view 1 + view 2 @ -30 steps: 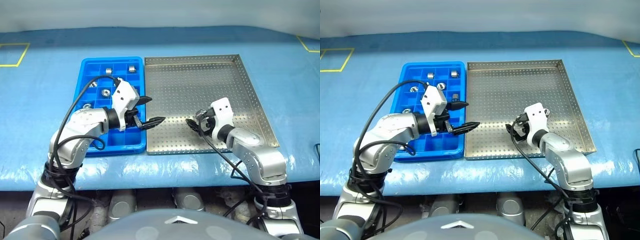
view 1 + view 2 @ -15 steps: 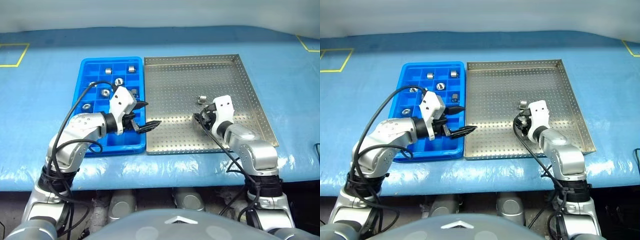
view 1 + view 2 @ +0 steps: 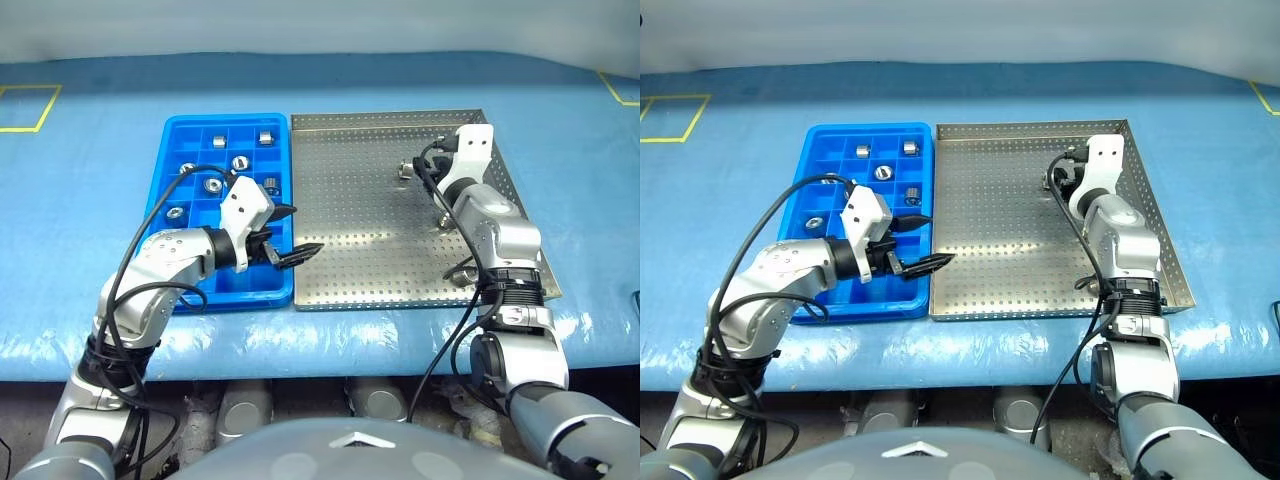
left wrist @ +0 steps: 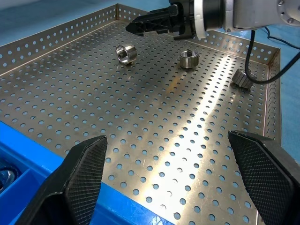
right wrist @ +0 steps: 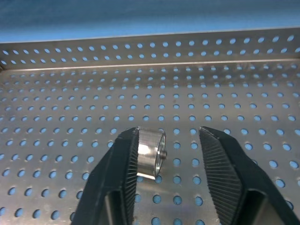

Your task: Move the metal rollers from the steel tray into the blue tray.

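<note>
Now that the right claw point(image 5: 168, 136) has reached out from the near edge to the steel tray's point(image 3: 360, 200) far end, it is narrowing around a roller point(image 5: 151, 153), one finger touching and not yet pinching. The left claw point(image 3: 300, 230) is still waiting wide by the blue tray point(image 3: 180, 130).

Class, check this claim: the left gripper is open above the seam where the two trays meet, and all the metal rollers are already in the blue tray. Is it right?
Not all of them. The left wrist view shows three metal rollers lying on the steel tray; others sit in the blue tray. The left gripper is indeed open where the trays meet.
</note>
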